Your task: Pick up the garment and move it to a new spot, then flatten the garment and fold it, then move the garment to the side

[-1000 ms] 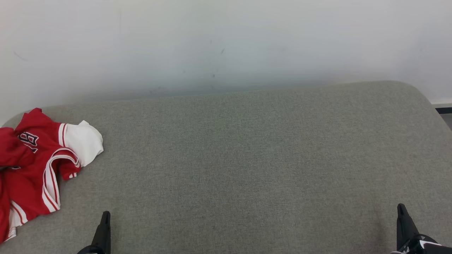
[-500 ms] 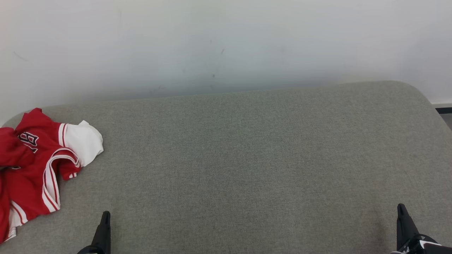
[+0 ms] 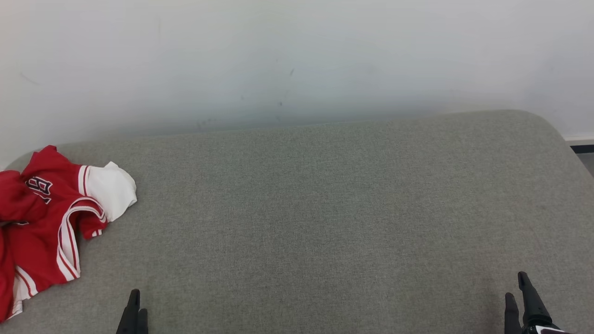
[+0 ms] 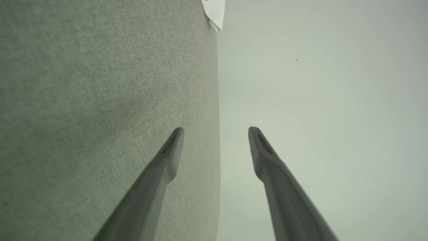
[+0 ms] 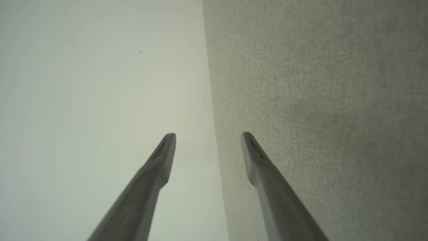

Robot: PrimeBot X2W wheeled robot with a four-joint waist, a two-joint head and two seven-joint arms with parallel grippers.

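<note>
Jersey (image 3: 41,232), red and white, lies crumpled along the left edge of what seems a grey cushion (image 3: 325,208), ahead-left of the nearer, spread left claw (image 3: 138,306); the right claw (image 3: 516,285), also spread, is well apart.

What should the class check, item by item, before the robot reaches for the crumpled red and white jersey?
1. Left gripper open: ok.
2. Right gripper open: ok.
3. Crumpled red-and-white jersey lying loose, touched by neither gripper: ok.
4. Room on the grey fabric surface for a new spot: ok.
5. Whole jersey inside the head view: not ok, its left part is cut off.
6. Anything hidden under the jersey: cannot tell.
</note>
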